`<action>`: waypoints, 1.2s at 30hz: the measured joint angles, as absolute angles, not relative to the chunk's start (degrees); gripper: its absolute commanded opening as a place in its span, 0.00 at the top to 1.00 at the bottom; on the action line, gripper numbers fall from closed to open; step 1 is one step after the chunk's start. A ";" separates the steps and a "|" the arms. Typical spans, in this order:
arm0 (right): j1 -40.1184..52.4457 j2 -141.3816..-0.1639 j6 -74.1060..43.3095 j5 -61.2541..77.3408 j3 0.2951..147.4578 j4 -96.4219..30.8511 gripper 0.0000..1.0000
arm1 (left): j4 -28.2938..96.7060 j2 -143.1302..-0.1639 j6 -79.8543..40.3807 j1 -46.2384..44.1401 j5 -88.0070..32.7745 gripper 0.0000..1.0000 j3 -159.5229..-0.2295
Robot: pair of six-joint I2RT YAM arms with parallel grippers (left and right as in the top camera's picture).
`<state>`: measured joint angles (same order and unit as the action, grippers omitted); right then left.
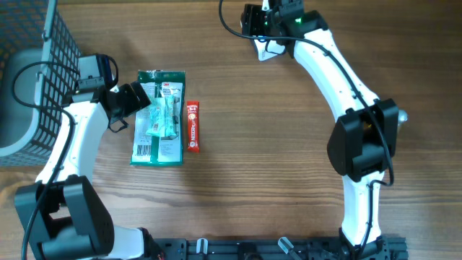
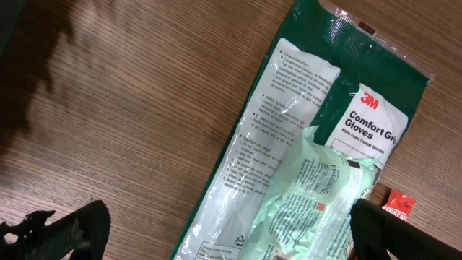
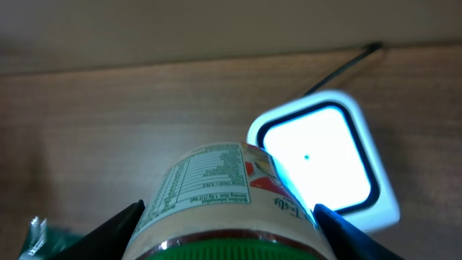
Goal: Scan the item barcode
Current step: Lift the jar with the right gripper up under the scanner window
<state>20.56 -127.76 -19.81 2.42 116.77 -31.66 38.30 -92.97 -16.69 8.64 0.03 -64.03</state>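
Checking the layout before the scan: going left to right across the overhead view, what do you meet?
Basket → glove pack → red packet → scanner.

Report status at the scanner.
Left gripper open above glove pack. Right gripper shut on jar, held at lit scanner. Nothing between jar and scanner.

Gloves pack [image 1: 170,150] on table [image 1: 274,144], green pouch [image 1: 162,115] atop, red packet [image 1: 193,126] just beside; wire basket [image 1: 61,36] near.
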 measured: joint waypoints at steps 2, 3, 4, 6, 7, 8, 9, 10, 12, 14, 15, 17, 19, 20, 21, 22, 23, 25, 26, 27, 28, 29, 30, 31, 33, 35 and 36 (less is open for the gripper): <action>20.56 -128.31 -19.81 0.38 116.71 -28.40 0.86 | 38.33 -92.97 -16.67 8.64 0.03 0.00 -64.03; 20.56 -128.38 -19.79 -0.80 116.71 -26.50 0.86 | 38.30 -92.97 -16.69 8.64 0.03 0.00 -64.03; 20.56 -128.38 -19.81 -1.23 116.71 -25.39 0.86 | 38.33 -92.97 -16.69 8.64 0.03 0.00 -64.03; 20.51 -128.60 -19.81 -2.02 116.71 -22.22 0.86 | 38.30 -92.97 -16.67 8.64 0.05 0.00 -64.03; 20.51 -128.84 -19.79 -2.22 116.71 -21.32 0.84 | 38.30 -92.97 -16.69 8.64 0.03 0.00 -64.03; 20.45 -129.27 -19.81 -2.44 116.73 -20.32 0.83 | 38.30 -92.97 -16.69 8.64 0.03 0.00 -64.03; 20.40 -129.95 -19.81 -2.61 116.73 -19.59 0.83 | 38.30 -92.97 -16.69 8.64 0.03 0.00 -64.03; 20.34 -130.80 -19.81 -2.66 116.73 -19.29 0.83 | 38.30 -92.97 -16.69 8.64 0.03 0.00 -64.03; 20.14 -132.14 -19.99 -2.68 116.73 -18.55 0.83 | 38.30 -92.97 -16.69 8.64 0.03 0.00 -64.03; 19.73 -133.47 -20.29 -2.66 116.73 -18.11 0.83 | 38.30 -92.97 -16.67 8.64 0.03 0.00 -64.03; 19.42 -134.02 -20.34 -2.66 116.73 -17.93 0.83 | 38.30 -92.97 -16.69 8.64 0.05 0.00 -64.03; 18.74 -134.96 -20.51 -2.63 116.73 -17.39 0.84 | 38.30 -92.97 -16.69 8.64 0.03 0.00 -64.03; 17.91 -135.72 -20.56 -1.67 116.73 -15.57 0.85 | 38.30 -92.97 -16.69 8.64 0.03 0.00 -64.03; 17.61 -135.94 -20.67 -1.06 116.73 -14.31 0.84 | 38.30 -92.97 -16.67 8.64 0.03 0.00 -64.03; 17.34 -136.11 -20.71 -0.36 116.73 -13.23 0.84 | 38.30 -92.97 -16.69 8.64 0.05 0.00 -64.03; 17.19 -136.18 -20.71 0.12 116.73 -12.49 0.84 | 38.30 -92.97 -16.69 8.64 0.05 0.00 -64.03; 17.17 -136.20 -20.71 0.38 116.73 -11.84 0.85 | 38.30 -92.97 -16.69 8.64 0.03 0.00 -64.03; 17.19 -136.22 -20.71 0.40 116.73 -11.38 0.85 | 38.30 -92.97 -16.69 8.64 0.03 0.00 -64.03; 17.19 -136.31 -20.71 0.38 116.73 -11.40 0.85 | 38.30 -92.97 -16.67 8.64 0.03 0.00 -64.03; 17.23 -136.49 -20.71 0.38 116.73 -11.38 0.85 | 38.30 -92.97 -16.67 8.64 0.03 0.00 -64.03; 17.26 -136.88 -20.71 0.38 116.73 -11.33 0.85 | 38.30 -92.97 -16.69 8.64 0.05 0.00 -64.03; 17.26 -137.34 -20.71 0.38 116.73 -11.33 0.85 | 38.28 -92.97 -16.69 8.64 0.03 0.00 -64.03; 17.26 -137.88 -20.71 0.38 116.73 -11.09 0.85 | 38.30 -92.97 -16.67 8.64 0.03 0.00 -64.03; 17.26 -138.52 -20.71 0.38 116.73 -10.87 0.85 | 38.30 -92.97 -16.69 8.64 0.03 0.00 -64.03; 17.26 -138.91 -20.73 0.38 116.79 -10.22 0.85 | 38.30 -92.97 -16.69 8.64 0.03 0.00 -64.03; 17.26 -138.91 -20.73 0.38 116.79 -10.11 0.85 | 38.28 -92.97 -16.69 8.64 0.03 0.00 -64.03; 17.26 -138.91 -20.73 0.38 116.79 -9.98 0.85 | 38.30 -92.97 -16.69 8.64 0.03 0.00 -64.03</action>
<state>17.26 -138.91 -20.73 0.38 116.79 -9.98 38.30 -92.97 -16.69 8.64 0.03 -64.03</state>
